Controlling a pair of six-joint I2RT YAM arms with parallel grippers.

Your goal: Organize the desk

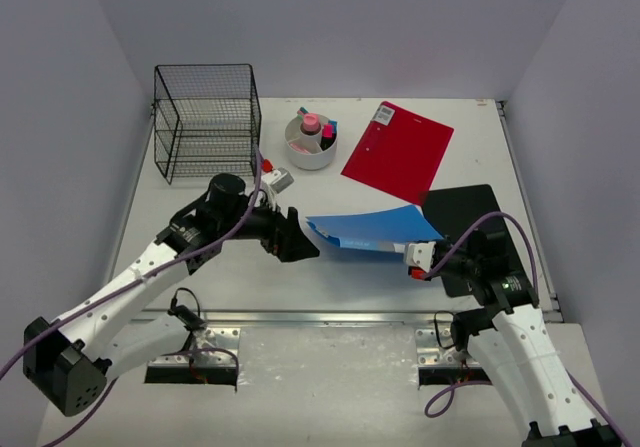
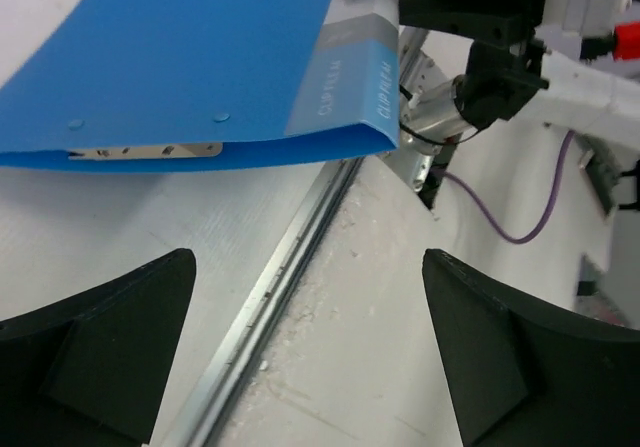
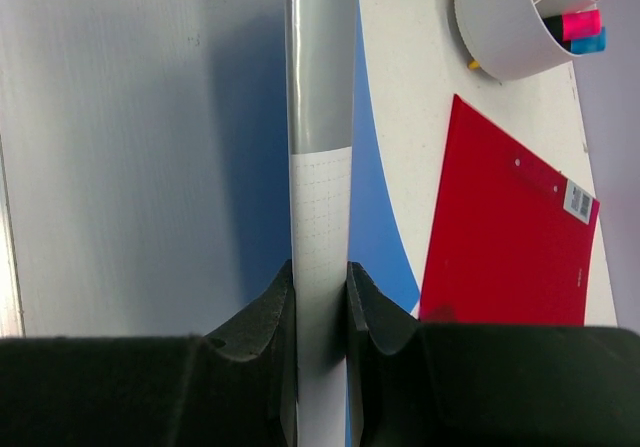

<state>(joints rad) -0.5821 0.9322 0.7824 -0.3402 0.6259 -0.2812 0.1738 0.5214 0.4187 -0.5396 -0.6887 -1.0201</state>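
Your right pincer (image 3: 320, 282) is clamped on the blue folder (image 1: 370, 229) by its edge, holding it clear of the desk (image 1: 345, 282) beneath. Your left pincer (image 2: 310, 347) gapes wide just beside the free end. With a one-sided grip, the folder could sag, twist loose and clip the red folder (image 1: 398, 152) beyond.

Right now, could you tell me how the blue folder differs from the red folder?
The blue folder is clamped at its spine by the right gripper; the red folder lies free. The blue folder is bowed and tilted; the red folder rests flat on the desk. The blue folder sits mid-desk, the red folder farther back. Both are thin, rectangular folders.
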